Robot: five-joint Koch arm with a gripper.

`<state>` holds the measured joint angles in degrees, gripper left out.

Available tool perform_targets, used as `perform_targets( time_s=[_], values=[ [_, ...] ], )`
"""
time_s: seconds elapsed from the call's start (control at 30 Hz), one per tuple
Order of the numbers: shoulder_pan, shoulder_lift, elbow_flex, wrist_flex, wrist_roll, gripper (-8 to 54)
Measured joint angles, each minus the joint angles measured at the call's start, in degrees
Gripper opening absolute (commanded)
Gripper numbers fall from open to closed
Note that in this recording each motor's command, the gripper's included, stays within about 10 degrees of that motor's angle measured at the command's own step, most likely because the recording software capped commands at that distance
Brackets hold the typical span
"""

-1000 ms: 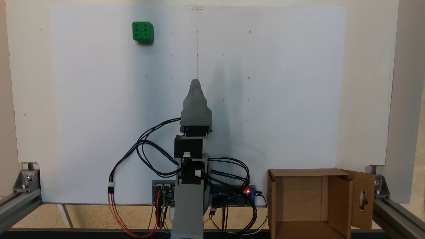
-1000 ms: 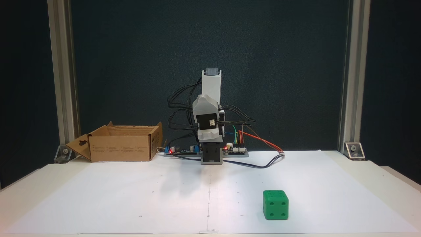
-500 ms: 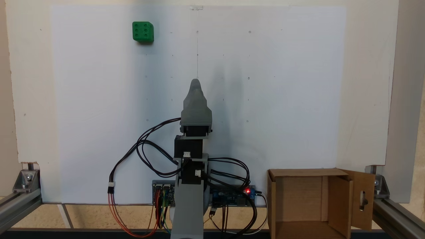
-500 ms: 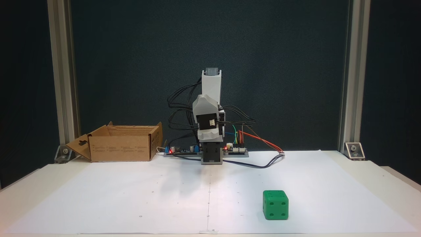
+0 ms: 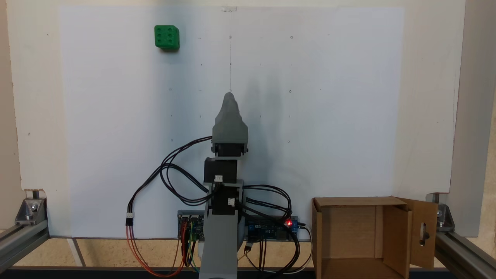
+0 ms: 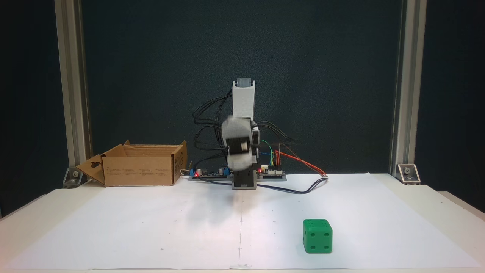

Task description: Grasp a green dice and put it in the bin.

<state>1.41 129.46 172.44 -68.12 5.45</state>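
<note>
Jaws on my grey printed gripper (image 5: 229, 97) lie one behind the other for both cameras, so I cannot tell their gap; they hold nothing. I judge the small bright green plastic dice (image 5: 167, 37) (image 6: 317, 236) light, stiff and slick, best pinched across two flat opposite faces. It sits alone on white paper (image 5: 329, 97), with open room all round, well apart from the brown cardboard box (image 5: 381, 202).
</note>
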Motion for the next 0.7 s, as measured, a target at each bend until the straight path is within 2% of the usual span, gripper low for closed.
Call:
perform_targets(
  time_s=[0.33, 0.57, 0.7],
  values=[
    [1.8, 0.0, -32.3, 39.2, 0.0, 42.7],
    [1.0, -0.4, -49.6, 66.2, 0.0, 42.7],
    [-2.0, -6.6, -62.1, 81.1, 0.0, 42.7]
  ],
)
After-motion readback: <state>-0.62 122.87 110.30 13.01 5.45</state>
